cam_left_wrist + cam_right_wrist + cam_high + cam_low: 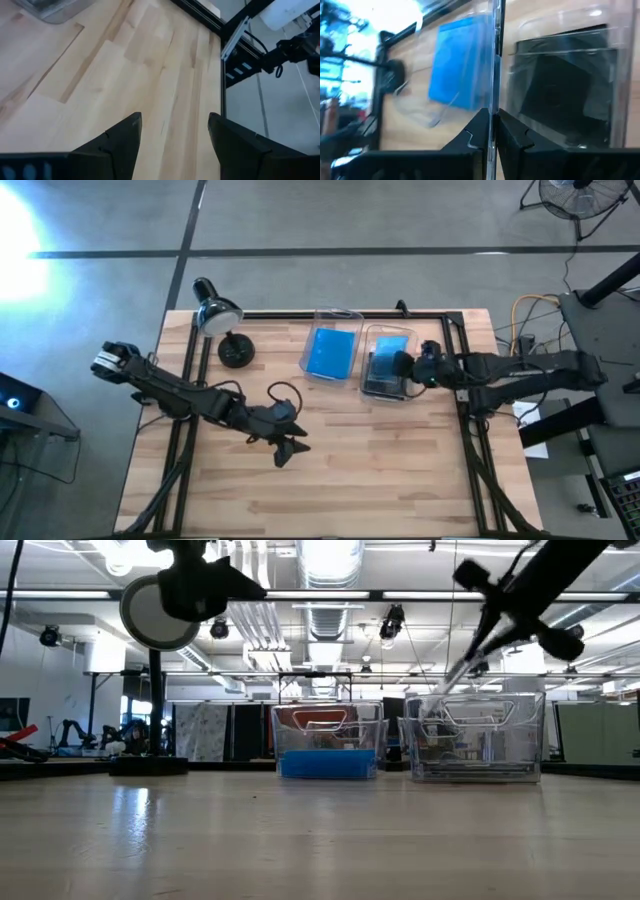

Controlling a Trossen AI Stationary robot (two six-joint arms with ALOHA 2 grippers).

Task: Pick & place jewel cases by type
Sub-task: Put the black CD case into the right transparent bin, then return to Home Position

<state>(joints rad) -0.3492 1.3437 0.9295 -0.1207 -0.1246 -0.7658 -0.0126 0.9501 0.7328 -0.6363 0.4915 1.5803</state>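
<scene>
Currently on the worktop (pixel 330 480):
Left bin (pixel 333 315): clear plastic, holds blue cases (pixel 332 352) lying flat.
Right bin (pixel 387 332): clear plastic, just beside the left one; holds dark grey cases (pixel 381 371), with a blue patch showing at its far end.
Right gripper (pixel 399 364): over the right bin; jaws pinched on a thin clear edge, which I cannot tell for a bin wall or a case.
Left gripper (pixel 290 451): above bare wood, well apart from both bins; jaws open, holding nothing.
Desk lamp (pixel 217 313): far left corner.
</scene>
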